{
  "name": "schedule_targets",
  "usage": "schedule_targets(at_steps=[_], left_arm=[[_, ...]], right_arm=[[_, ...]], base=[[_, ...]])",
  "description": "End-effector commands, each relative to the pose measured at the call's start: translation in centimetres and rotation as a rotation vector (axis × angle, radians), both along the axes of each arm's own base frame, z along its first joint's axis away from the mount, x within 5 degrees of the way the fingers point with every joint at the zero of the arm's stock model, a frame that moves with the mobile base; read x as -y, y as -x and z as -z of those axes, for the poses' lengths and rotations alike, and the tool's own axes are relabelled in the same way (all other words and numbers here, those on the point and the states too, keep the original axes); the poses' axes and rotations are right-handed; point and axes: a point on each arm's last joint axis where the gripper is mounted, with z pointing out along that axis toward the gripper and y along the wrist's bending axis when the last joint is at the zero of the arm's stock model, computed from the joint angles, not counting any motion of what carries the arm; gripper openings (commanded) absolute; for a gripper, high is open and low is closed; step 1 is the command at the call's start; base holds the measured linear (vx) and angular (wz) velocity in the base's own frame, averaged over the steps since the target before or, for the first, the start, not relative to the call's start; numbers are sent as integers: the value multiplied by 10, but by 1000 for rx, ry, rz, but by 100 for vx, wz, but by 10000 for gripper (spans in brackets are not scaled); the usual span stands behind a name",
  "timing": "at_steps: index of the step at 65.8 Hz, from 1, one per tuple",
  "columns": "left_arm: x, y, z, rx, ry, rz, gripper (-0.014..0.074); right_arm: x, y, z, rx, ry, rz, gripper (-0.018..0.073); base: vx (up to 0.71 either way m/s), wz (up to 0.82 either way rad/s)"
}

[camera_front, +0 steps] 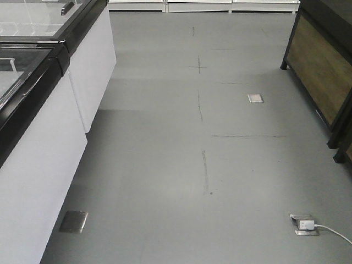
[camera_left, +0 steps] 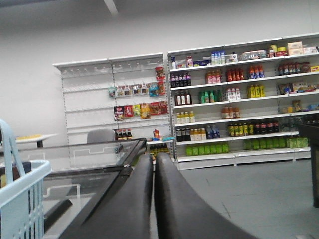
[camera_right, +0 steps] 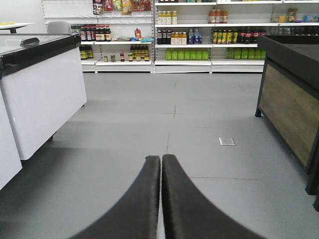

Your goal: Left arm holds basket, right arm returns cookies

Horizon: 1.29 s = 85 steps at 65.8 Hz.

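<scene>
Left gripper [camera_left: 153, 158] and right gripper [camera_right: 161, 158]: claws pressed together, empty. Basket [camera_left: 25, 181] at 9 o'clock of the left gripper. Likely light, slightly flexible; take it by the strap handle [camera_left: 11, 149]. Cookies not in view.

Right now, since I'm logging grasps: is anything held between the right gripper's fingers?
No, on the right gripper the two dark fingers are pressed together with nothing between them, only grey floor beyond.

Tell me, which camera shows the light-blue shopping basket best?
The left wrist view. The basket sits at its lower left edge, showing a slotted side, rim and one strap handle, though cropped by the frame. The front-facing and right wrist views show none of it.
</scene>
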Motion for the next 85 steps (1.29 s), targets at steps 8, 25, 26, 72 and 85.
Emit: schedule_targets(at_steps=[8, 25, 26, 72, 85], left_arm=[[-1, 6, -34, 0, 90, 14, -6], [-1, -10, -55, -288, 198, 18, -6], [-1, -11, -55, -312, 205, 17, -6], [-2, -30, -49, -525, 200, -7, 22], [-2, -30, -48, -535, 200, -8, 111]], right_arm=[[0, 1, -8, 86, -8, 2, -8], [0, 1, -8, 86, -8, 2, -8], [0, 1, -8, 86, -8, 2, -8], [0, 1, -8, 86, -8, 2, -8], [0, 1, -8, 86, -8, 2, -8]], base=[[0, 0], [0, 0], [0, 0], [0, 0], [0, 0]])
